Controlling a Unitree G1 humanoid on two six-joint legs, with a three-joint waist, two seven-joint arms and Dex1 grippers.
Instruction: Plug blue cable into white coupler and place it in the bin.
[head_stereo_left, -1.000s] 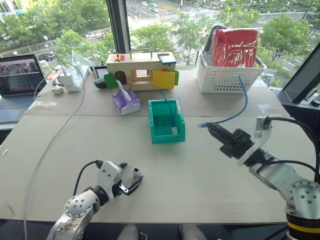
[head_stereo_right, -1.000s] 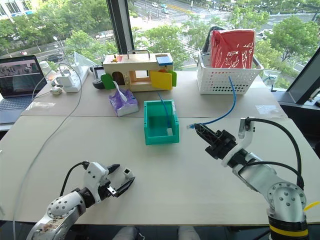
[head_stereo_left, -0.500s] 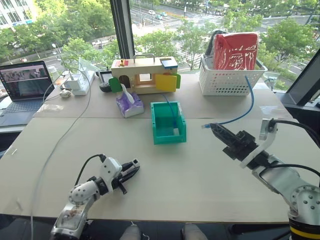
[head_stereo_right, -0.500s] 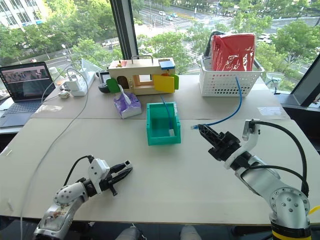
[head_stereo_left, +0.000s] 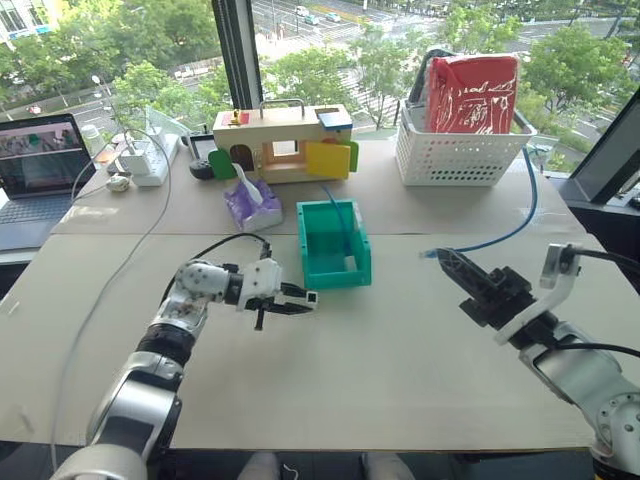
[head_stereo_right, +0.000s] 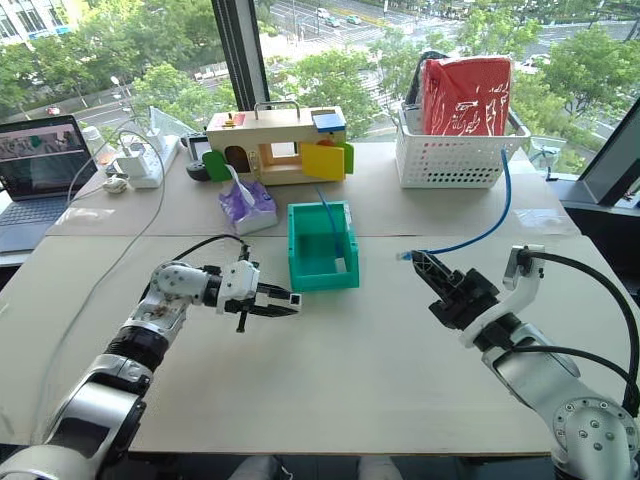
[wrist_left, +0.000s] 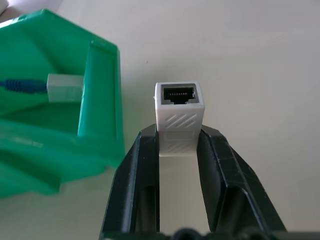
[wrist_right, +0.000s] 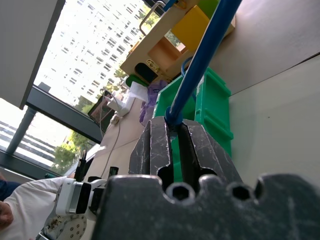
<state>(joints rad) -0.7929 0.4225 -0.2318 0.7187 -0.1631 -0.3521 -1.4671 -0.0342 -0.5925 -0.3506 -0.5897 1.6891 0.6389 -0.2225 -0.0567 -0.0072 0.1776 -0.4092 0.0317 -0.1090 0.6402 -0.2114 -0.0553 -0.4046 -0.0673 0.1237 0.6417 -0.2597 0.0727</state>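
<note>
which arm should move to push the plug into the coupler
Right, probably. The right tool holds the cable with its plug aimed across the table at the left tool, which holds the coupler, socket outward, beside the bin.

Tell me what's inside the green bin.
Inside the bin lies a blue cable's end with a white coupler on it, trailing out over the back wall. The front wall hides part of the floor.

Beige table (head_stereo_left: 400, 360) bearing green bin (head_stereo_left: 333, 245), purple tissue pack (head_stereo_left: 250, 204), wooden toy box (head_stereo_left: 283, 141), white basket (head_stereo_left: 460, 152), laptop (head_stereo_left: 38, 175) and power strip (head_stereo_left: 145, 160) lying along far edge.
</note>
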